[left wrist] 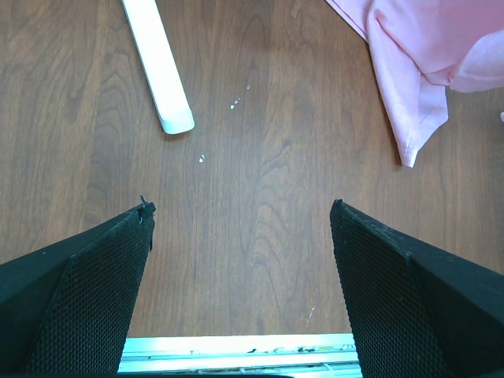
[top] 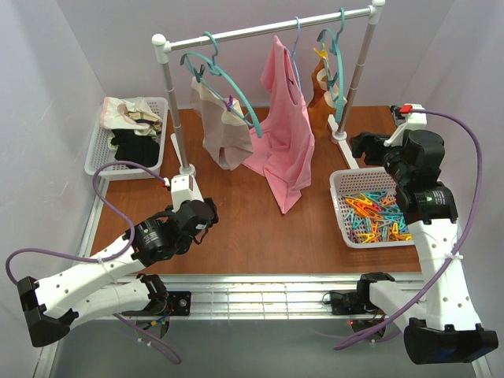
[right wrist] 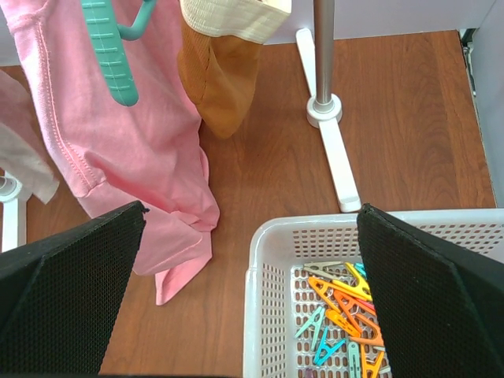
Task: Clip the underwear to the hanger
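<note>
The teal hanger [top: 223, 77] hangs by its hook from the left part of the rail. The pale pink-beige underwear [top: 221, 132] droops from its sloping arm, with a small purple clip [top: 230, 101] where fabric meets arm. A sliver of the underwear [right wrist: 22, 153] shows at the left edge of the right wrist view. My left gripper [top: 208, 214] [left wrist: 242, 206] is open above bare wood, near the table's front and well below the hanger. My right gripper [top: 367, 146] [right wrist: 252, 208] is open over the back left corner of the clip basket [right wrist: 264, 260], with nothing between its fingers.
A bright pink top [top: 285, 142] hangs mid-rail, its hem on the table [left wrist: 417, 94]. A tan-brown garment [top: 320, 94] hangs at the right. White rack feet [left wrist: 160, 67] [right wrist: 335, 161] lie on the wood. The right basket [top: 339, 206] holds coloured clips [top: 374, 216]; a left basket [top: 94, 150] holds clothes.
</note>
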